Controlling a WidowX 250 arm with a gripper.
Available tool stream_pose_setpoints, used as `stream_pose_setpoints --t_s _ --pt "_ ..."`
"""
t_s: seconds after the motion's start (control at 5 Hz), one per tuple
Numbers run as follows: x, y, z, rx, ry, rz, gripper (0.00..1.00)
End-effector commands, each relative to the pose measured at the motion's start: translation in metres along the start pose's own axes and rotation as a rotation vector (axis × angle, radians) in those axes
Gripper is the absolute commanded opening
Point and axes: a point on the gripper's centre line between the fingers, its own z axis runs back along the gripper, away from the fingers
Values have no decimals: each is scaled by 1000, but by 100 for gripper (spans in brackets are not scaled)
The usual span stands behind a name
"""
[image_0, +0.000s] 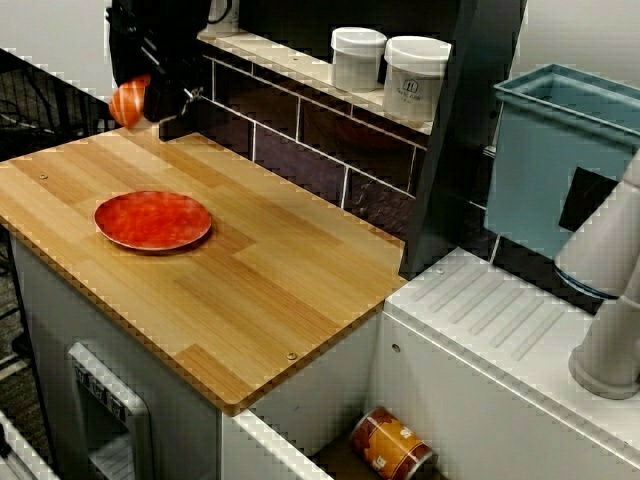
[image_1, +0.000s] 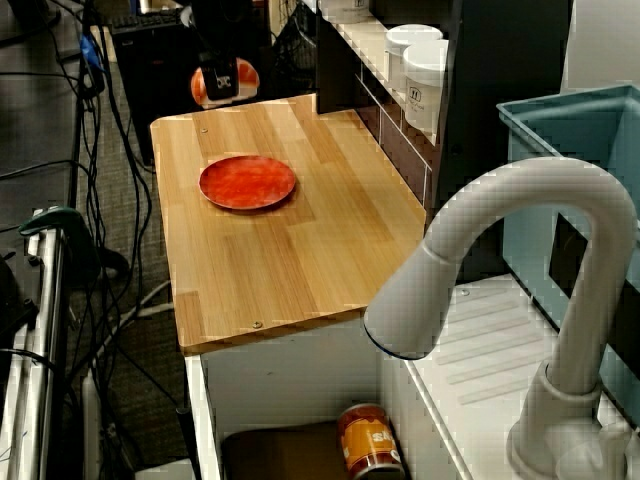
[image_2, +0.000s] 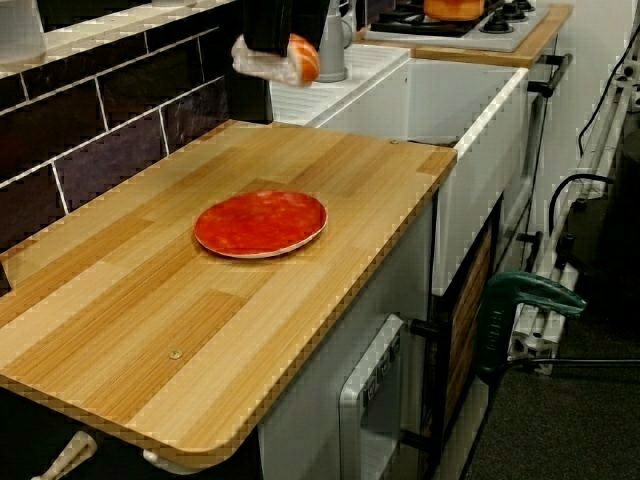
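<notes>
Curving across the foreground of the view over the sink, a white gooseneck faucet (image_1: 520, 225) stands above an orange-labelled tin can (image_1: 370, 440) lying on its side. Beyond, a round red plate (image_1: 247, 182) rests flat on the light wooden countertop (image_1: 300, 265). Farthest off, above the counter's far end, the black gripper (image_1: 222, 78) has its jaws clamped on a small orange-and-white oblong food piece (image_1: 203, 88), held clear of the wood. Its long axis lies roughly level, across the counter's width, from the dark tiled wall (image_1: 395, 140) side toward the open edge.

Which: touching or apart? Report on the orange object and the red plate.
Apart. Side view: orange object held aloft in end effector, clear of red plate.
</notes>
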Motion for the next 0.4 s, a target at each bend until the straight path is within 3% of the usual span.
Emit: stream_pose_setpoints --t_s 0.0,0.2 --pt "-10 9 -23 -37 48 6 0" --pt "-16 7 -39 -13 65 -3 0"
